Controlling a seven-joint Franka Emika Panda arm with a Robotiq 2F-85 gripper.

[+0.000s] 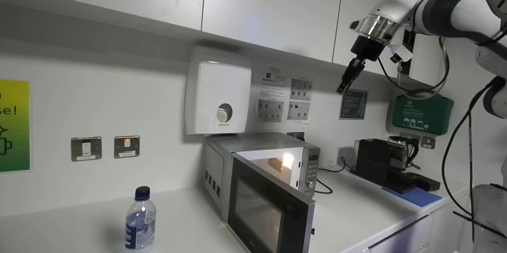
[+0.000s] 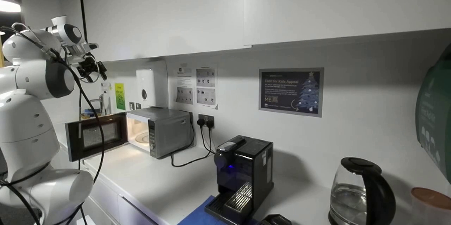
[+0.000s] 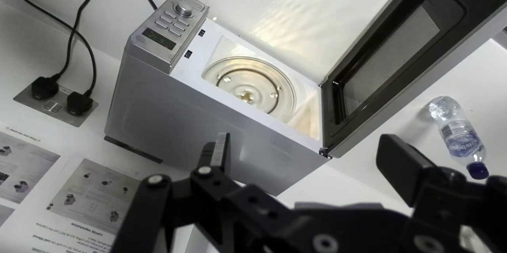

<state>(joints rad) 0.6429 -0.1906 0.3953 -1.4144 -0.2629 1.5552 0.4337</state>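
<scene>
The microwave (image 3: 174, 106) sits on the counter (image 1: 344, 217), lit inside with its glass turntable (image 3: 249, 86) in place, and its door (image 3: 396, 63) is already swung wide, so the opening looks done. The gripper (image 3: 311, 160) hangs higher, well apart from the microwave and the door, its 2 fingers (image 3: 398, 162) spread and holding nothing, so no grasp is made yet. A capped water bottle (image 3: 461, 138) stands upright on the counter beyond the hinge side, not touching the microwave or the gripper; what handling, if any, is left cannot be told from here.
</scene>
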